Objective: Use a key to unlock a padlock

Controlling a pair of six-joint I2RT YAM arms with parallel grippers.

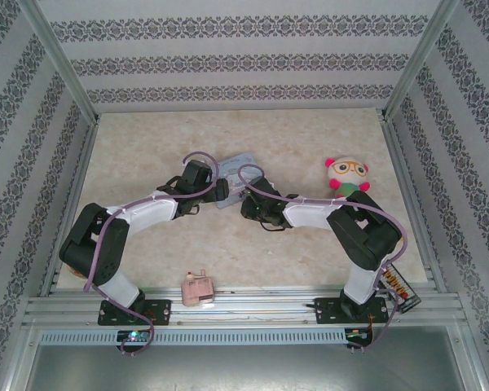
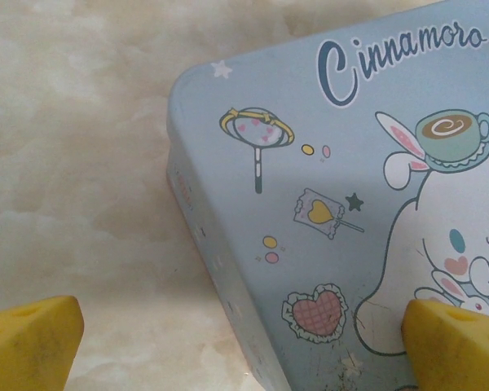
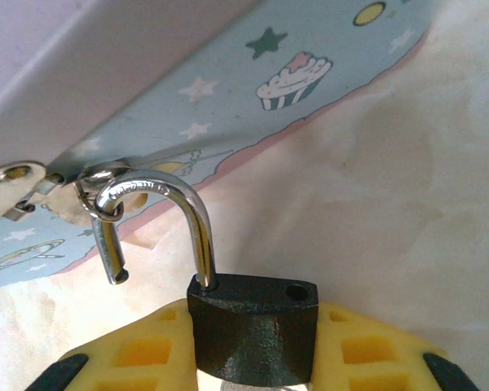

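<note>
Right wrist view gives me the clearest look: the padlock [image 3: 253,322] sits upright in my right jaws, its dark body pinched between the two yellow pads [image 3: 130,354]. Its silver shackle [image 3: 197,220] is sprung. One leg is still seated in the body, while the other has come out of its hole and hangs free. That free leg is hooked through a small metal ring [image 3: 94,186] on the clasp of the blue cartoon tin [image 3: 228,90], so the lock is still linked to the tin, just above the pale worktop [image 3: 391,204].

On the left wrist view my left jaws are spread wide and hold nothing. One yellow fingertip [image 2: 28,334] is over the bare worktop [image 2: 73,163], the other fingertip [image 2: 460,346] over the printed lid of the tin [image 2: 326,212], with the tin's corner between them.

From the top camera I see the left arm [image 1: 147,213] and right arm [image 1: 310,213] meeting at the tin [image 1: 238,167] mid-worktop, one on each side. A plush toy [image 1: 348,175] stands to the right beyond the right arm, and a pink plastic toy [image 1: 197,288] lies near the front edge between the bases, well apart from the tin.
</note>
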